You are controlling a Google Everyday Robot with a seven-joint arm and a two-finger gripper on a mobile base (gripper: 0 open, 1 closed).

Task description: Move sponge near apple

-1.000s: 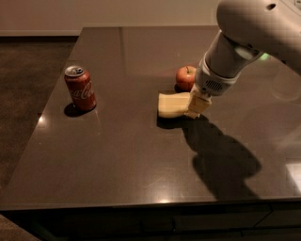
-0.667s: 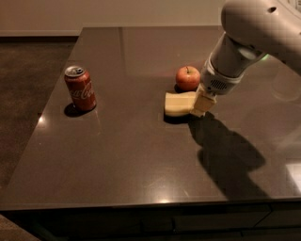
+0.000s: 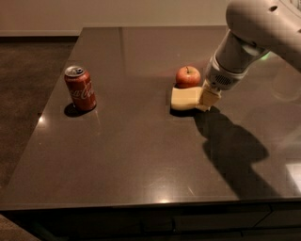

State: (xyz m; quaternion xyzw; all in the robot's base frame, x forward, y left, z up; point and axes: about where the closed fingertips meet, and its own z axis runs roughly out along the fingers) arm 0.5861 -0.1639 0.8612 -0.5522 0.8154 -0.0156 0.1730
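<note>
Dark, glossy tabletop (image 3: 141,155) fills most of our view. Right of centre on it lies the sponge (image 3: 184,98), a pale-yellow slab just in front of the apple (image 3: 188,76); we cannot tell whether the two touch. At the sponge's right end we see the gripper (image 3: 208,99), lowered to the surface and opening. Above it the white arm (image 3: 254,33) slants up toward the upper right corner, and its shadow (image 3: 235,150) spreads toward the near edge. Well apart, on the left, a red soda can (image 3: 80,88) stands upright. Beyond the table we make out brown floor (image 3: 23,70) and a pale wall (image 3: 117,14).
</note>
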